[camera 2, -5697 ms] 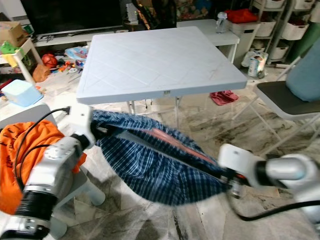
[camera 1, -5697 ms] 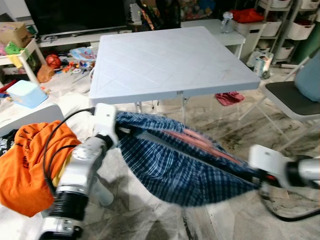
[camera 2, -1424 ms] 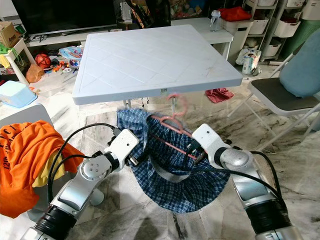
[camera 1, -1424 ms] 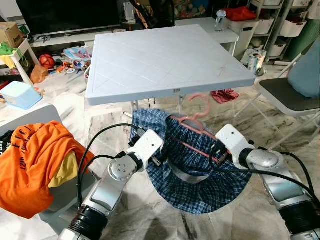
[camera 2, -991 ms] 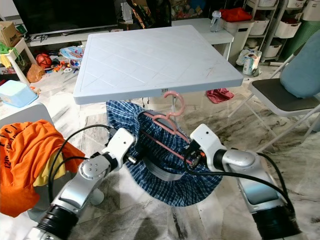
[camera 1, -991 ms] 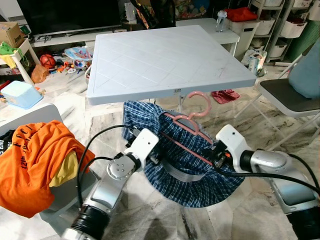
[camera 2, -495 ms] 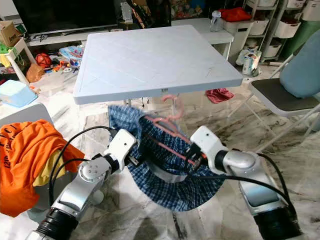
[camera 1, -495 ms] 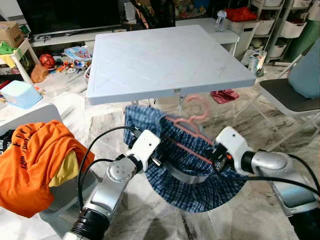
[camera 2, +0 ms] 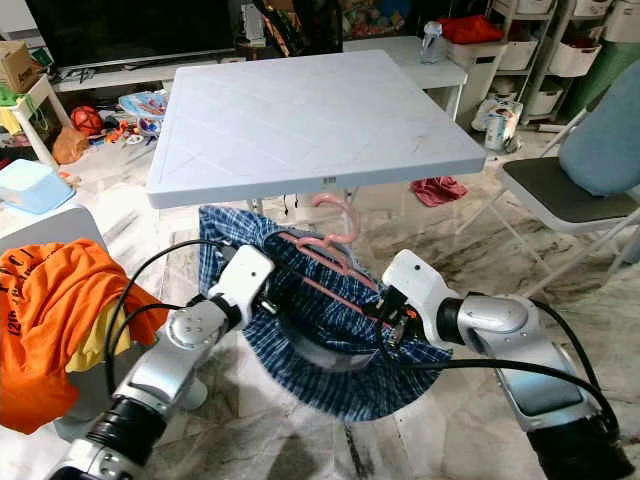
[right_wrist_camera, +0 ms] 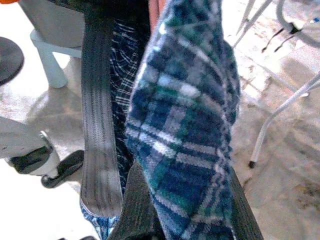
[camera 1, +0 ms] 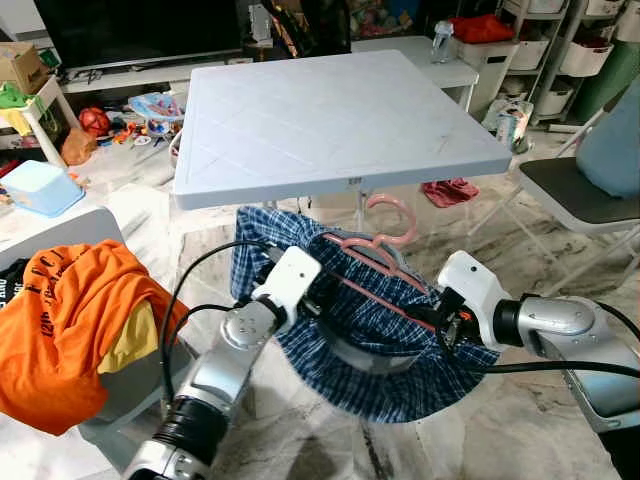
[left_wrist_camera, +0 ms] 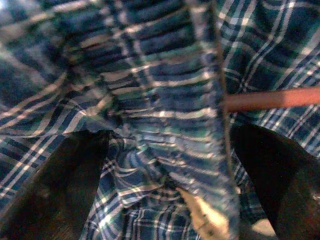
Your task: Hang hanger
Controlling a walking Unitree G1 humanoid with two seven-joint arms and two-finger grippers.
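A pink hanger [camera 1: 372, 248] sits between the two pincers, held in the air in front of the near edge of the white tabletop [camera 1: 330, 120], its hook curling upward just below that edge. Over the hanger is stretched a pair of blue plaid shorts [camera 1: 385, 345], with a grey waistband sagging in the middle and the cloth hanging down below both arms toward the marble floor [camera 1: 300, 440].

The left pincer [camera 1: 318, 297] is at the hanger's left end, buried in the plaid cloth. In the left wrist view its two black fingers [left_wrist_camera: 65, 185] stand apart with bunched fabric between them and the pink bar [left_wrist_camera: 272, 98] running off beside the far finger; whether they press on the cloth I cannot tell.

The right pincer [camera 1: 447, 322] is at the hanger's lower right end, the bar sloping down toward it. In the right wrist view its fingers [right_wrist_camera: 137, 210] sit close on either side of a fold of the plaid cloth, gripping it.

An orange garment [camera 1: 60, 310] lies draped just to the left of the left arm, and a folding chair [camera 1: 575, 195] stands beyond the right arm.
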